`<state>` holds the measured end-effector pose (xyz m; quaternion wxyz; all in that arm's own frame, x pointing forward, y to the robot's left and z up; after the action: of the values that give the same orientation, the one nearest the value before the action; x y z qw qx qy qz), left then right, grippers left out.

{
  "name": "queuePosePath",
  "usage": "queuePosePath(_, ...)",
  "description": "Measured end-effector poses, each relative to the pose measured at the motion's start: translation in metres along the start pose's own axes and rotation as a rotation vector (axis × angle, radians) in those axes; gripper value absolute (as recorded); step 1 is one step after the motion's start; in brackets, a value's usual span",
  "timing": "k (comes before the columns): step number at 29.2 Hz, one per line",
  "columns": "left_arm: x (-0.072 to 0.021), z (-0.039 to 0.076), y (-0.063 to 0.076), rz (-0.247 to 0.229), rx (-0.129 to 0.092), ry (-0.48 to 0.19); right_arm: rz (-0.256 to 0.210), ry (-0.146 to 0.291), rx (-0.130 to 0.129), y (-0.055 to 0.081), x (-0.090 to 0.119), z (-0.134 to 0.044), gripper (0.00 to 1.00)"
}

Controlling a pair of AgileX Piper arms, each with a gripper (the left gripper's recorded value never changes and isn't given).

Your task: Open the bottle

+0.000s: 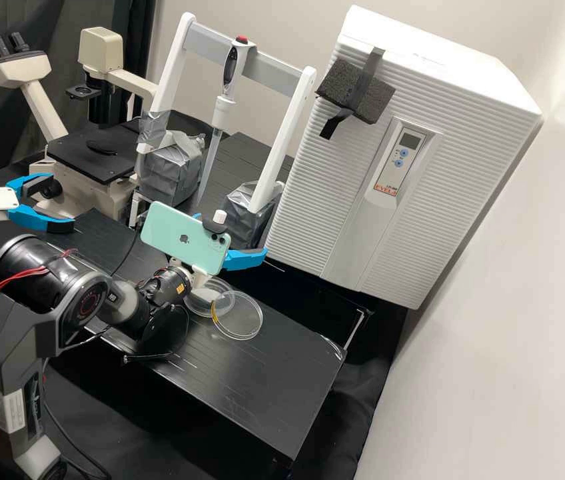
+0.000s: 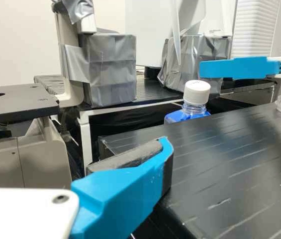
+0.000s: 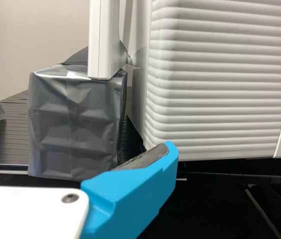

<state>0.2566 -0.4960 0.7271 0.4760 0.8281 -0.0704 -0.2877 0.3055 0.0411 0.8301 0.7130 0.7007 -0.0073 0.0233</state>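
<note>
**At the far desk edge: bottle capped, both grippers spread**

Near the far edge of the black desk (image 1: 262, 373), the bottle (image 1: 215, 230) stands upright with its white cap (image 1: 219, 215) seated. The left wrist view shows the bottle (image 2: 195, 104) holding blue liquid, with its lower part hidden behind the desk edge.

The right gripper (image 1: 229, 235) is positioned at the bottle and carries a mint-green phone (image 1: 182, 237) on its wrist. Its fingers are apart, and one blue finger (image 1: 246, 259) shows above and to the right of the bottle's cap in the left wrist view. Whether the fingers touch the bottle cannot be determined.

The left gripper (image 1: 46, 200) is at the left end of the desk, well apart from the bottle and in front of the microscope (image 1: 86, 157). Its fingers are spread wide.

Two clear petri dishes (image 1: 232, 310) lie on the desk just beside the right arm's wrist. Behind the bottle, a white rack (image 1: 288, 130) on grey-taped blocks (image 1: 169, 167) carries a pipette (image 1: 226, 87). A white ribbed cabinet (image 1: 396, 167) stands to the right of the rack.
</note>
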Motion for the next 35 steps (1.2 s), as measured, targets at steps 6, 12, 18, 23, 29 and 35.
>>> queuePosePath(6, -0.0015, -0.005, 0.001, 0.003, 0.003, 0.014, 0.000, 0.000, 0.000, 0.000, 0.000, 0.000, 1.00)
queuePosePath(12, -0.0017, -0.005, 0.003, 0.009, -0.009, 0.009, 0.000, 0.000, 0.000, 0.000, 0.000, 0.000, 1.00)
queuePosePath(18, 0.0015, -0.004, 0.009, 0.025, 0.005, -0.009, 0.000, 0.000, 0.000, 0.000, 0.000, 0.000, 1.00)
queuePosePath(23, 0.0069, -0.002, 0.013, 0.045, 0.014, -0.023, 0.000, 0.000, 0.000, 0.000, 0.000, 0.000, 1.00)
queuePosePath(29, 0.0235, 0.009, 0.012, 0.047, 0.019, -0.081, 0.000, 0.000, 0.000, 0.000, 0.000, 0.000, 1.00)
queuePosePath(35, 0.0356, 0.013, 0.008, 0.041, 0.019, -0.110, 0.000, 0.000, 0.000, 0.000, 0.000, 0.000, 1.00)
